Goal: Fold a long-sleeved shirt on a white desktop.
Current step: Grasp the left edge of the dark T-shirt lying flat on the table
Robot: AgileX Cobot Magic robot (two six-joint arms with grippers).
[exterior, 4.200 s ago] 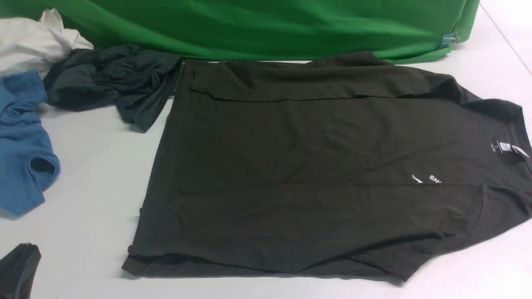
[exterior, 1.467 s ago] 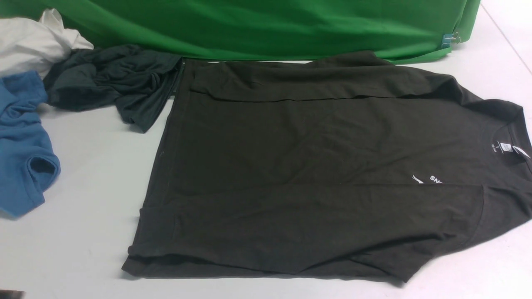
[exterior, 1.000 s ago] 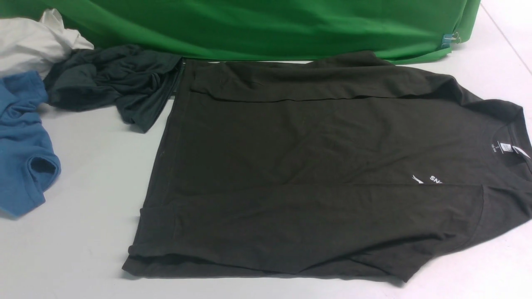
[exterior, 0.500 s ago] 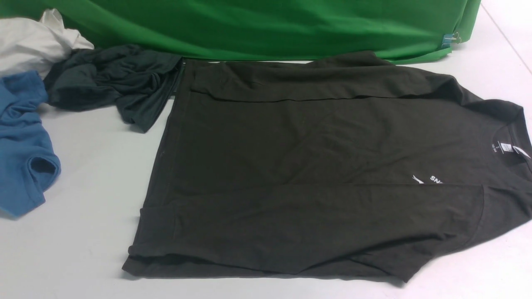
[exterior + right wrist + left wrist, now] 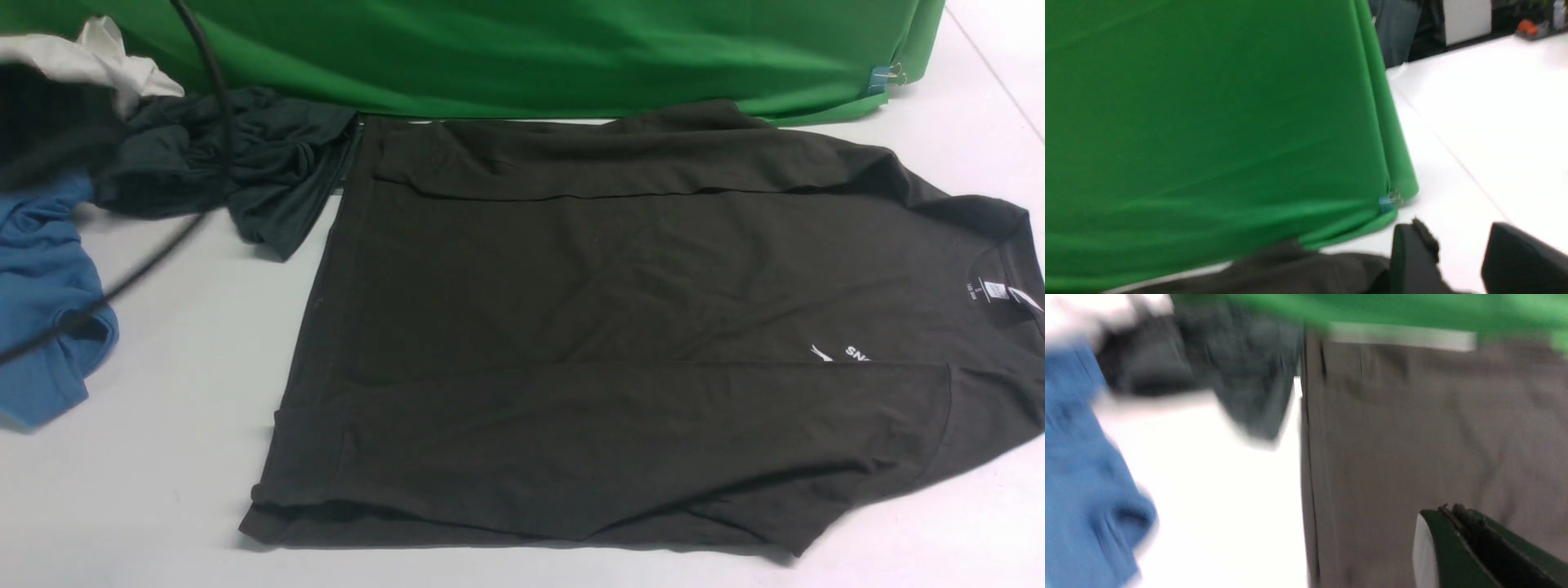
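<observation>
Front view: the long-sleeved shirt (image 5: 620, 327) lies flat on the white desktop (image 5: 163, 408), collar toward the right edge, both sleeves folded over the body; a grey-teal garment (image 5: 269, 171) and a blue garment (image 5: 41, 327) lie at the far-left corner. Right gripper (image 5: 1461, 265): fingers apart, nothing between them, near the green backdrop (image 5: 1208, 122). Left gripper (image 5: 1457, 547): one finger visible over the shirt; it is closed on nothing.

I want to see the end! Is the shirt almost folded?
Partly. Done: both sleeves lie folded over the shirt. In hand: nothing grips it; the left tool sits near the hem, the right tool, open, near the shoulder. Left: folding the body, lying full length on the desktop.
</observation>
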